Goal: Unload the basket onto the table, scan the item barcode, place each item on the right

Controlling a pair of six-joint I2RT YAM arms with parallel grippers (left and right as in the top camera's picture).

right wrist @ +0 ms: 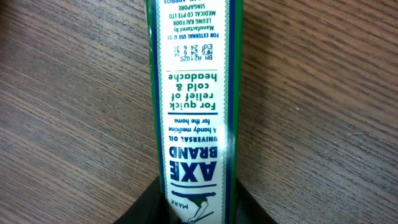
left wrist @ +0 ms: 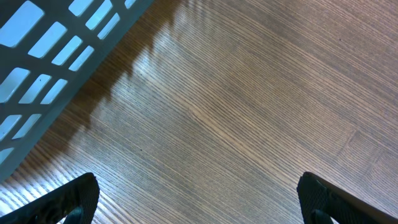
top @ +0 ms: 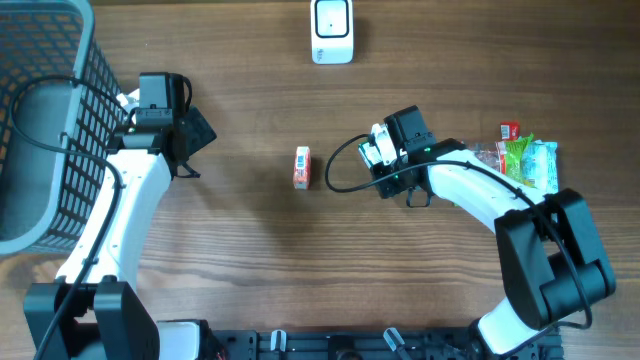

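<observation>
My right gripper [right wrist: 194, 202] is shut on a narrow white and green Axe Brand medicine box [right wrist: 193, 93], the item. Its printed side faces the wrist camera, and no barcode shows on that face. From overhead the right gripper [top: 383, 160] holds the box [top: 375, 149] just right of the table's middle. A white scanner [top: 332, 30] stands at the far edge, well above the box. My left gripper [top: 195, 135] is open beside the basket. In its wrist view the left gripper [left wrist: 199, 199] has only bare wood between its fingers.
A small orange and white box [top: 301, 167] lies left of the right gripper. Green and red snack packets [top: 522, 158] lie at the right by the right arm. A dark mesh basket [top: 50, 120] fills the left corner, and its wall [left wrist: 56, 56] shows near the left gripper.
</observation>
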